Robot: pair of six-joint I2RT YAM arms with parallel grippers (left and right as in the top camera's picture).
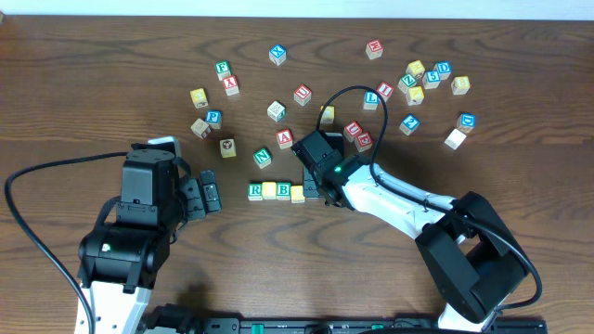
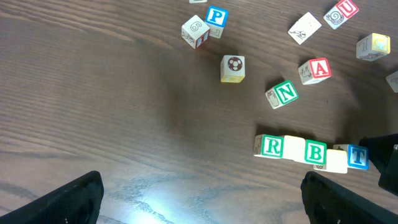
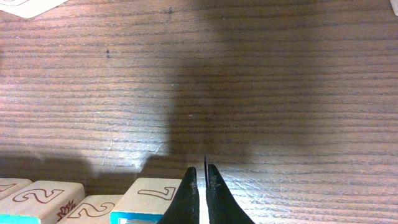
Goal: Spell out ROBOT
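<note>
Just beside the T cube (image 2: pixel 357 156), the right gripper (image 3: pixel 203 171) has its fingers pressed together, empty. Near the R cube (image 1: pixel 255 191), the left gripper (image 1: pixel 209 196) stands spread wide, holding nothing.

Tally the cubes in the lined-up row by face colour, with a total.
Green-lettered: 2, R cube and B cube
Blue-lettered: 1, T cube
Yellow-faced, no letter showing: 2, second cube and fourth cube
Total: 5

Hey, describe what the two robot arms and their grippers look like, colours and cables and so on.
The left arm and right arm pair black blocky joints with white links. Each trails a thin black cable and shows a small green light. The left gripper and right gripper have plain black fingers, tapering on the right.
</note>
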